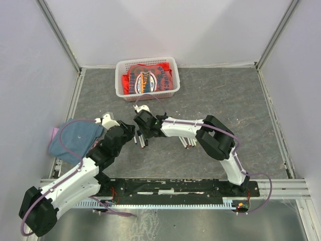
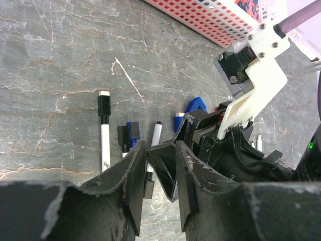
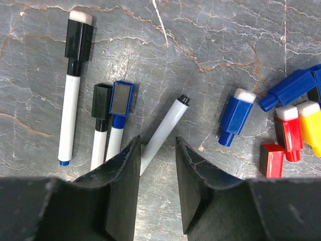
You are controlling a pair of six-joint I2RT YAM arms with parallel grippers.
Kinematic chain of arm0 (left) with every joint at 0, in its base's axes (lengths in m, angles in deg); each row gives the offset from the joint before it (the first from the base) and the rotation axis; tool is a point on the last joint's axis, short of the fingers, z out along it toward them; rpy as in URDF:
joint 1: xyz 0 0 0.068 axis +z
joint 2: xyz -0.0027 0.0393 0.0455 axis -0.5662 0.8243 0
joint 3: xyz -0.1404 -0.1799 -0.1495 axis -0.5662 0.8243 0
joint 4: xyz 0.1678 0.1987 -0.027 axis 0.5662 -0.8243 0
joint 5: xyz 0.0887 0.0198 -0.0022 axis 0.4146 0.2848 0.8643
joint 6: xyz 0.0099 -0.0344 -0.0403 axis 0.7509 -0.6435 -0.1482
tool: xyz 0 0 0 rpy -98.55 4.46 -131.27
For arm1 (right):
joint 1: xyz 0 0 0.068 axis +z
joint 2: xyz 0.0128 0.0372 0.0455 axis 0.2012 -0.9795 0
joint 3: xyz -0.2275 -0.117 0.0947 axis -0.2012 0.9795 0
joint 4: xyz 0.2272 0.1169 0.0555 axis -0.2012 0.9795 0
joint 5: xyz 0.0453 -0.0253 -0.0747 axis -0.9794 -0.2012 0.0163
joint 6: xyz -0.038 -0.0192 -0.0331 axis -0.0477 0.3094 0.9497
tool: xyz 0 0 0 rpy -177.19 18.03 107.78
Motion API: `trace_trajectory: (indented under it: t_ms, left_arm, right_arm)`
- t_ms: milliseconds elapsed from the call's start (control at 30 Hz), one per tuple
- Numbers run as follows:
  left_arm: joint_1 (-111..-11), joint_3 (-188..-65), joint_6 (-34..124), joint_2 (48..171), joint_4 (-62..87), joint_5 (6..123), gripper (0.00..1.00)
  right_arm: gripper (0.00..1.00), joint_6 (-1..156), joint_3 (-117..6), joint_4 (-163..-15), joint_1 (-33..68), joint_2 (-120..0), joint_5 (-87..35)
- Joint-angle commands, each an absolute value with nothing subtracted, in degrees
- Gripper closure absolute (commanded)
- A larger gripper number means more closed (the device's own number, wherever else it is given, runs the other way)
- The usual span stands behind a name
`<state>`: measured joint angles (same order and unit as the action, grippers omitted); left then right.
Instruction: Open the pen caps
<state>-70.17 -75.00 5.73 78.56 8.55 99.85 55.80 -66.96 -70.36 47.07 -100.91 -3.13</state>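
Grey, veined stone-look table [image 1: 225, 100] between white walls. Both arms reach toward its middle, and their grippers are close together over a scatter of pens.

Right gripper [image 3: 156, 145]: the jaws stand apart, bare table shows through the gap, and nothing is pinched. A capped pen [image 3: 165, 125] with a black tail end lies slanted just ahead of the fingertips. Its white barrel runs into the mouth of the gap against the left finger and is hidden there. Left of that finger lie three capped pens [image 3: 70, 115] side by side:
- nearest, one with a blue cap [image 3: 122, 98];
- next, one with a short black cap [image 3: 102, 100];
- outermost, one with a long black cap [image 3: 79, 35] that has a white end.

Ahead and to the right of the right finger lies a loose blue cap [image 3: 235, 115], apart from any barrel. Further right is a cluster of loose caps [image 3: 293, 130] in blue, red and yellow, touching one another.

Left gripper [image 2: 161, 146]: the slanted pen lies on the table well below its gap, beside a black wedge-shaped part. Whether the jaws clamp anything cannot be told. The right gripper's body sits just to its right.

Further out:
- A white basket [image 1: 120, 80] of orange packets stands beyond both grippers at the back of the table.
- A blue cloth [image 1: 75, 138] lies to the left of the left arm.
- More pens [image 1: 188, 143] lie under the right forearm.
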Motion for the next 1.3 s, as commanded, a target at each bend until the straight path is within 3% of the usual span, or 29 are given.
trace_trajectory:
  t_ms: [0, 200, 533, 800, 1067, 1267]
  left_arm:
    - [-69.81, -74.79, 4.16, 77.52, 9.35, 102.13, 0.63]
    - [-69.82, -74.79, 4.07, 76.92, 8.79, 102.04, 0.64]
    - [-69.84, -75.46, 3.93, 76.17, 7.46, 100.87, 0.64]
    - [-69.82, -73.04, 3.63, 74.67, 12.03, 95.93, 0.60]
    - [-69.64, -69.91, 5.05, 74.94, 20.64, 87.17, 0.49]
    - [-69.47, -67.77, 5.95, 75.40, 26.97, 81.13, 0.48]
  right_arm:
    - [0.61, 56.36, -69.94, -66.95, 47.84, -102.63, -0.31]
    - [0.70, 55.36, -71.52, -63.88, 47.96, -105.02, -0.41]
    - [0.99, 53.22, -68.13, -66.20, 47.95, -102.64, -1.16]
    - [0.99, 51.64, -60.09, -73.47, 47.75, -93.39, -1.95]
    - [0.99, 47.80, -49.63, -82.18, 45.21, -81.36, -5.49]
    - [0.99, 44.33, -41.82, -89.83, 42.99, -73.50, -8.07]
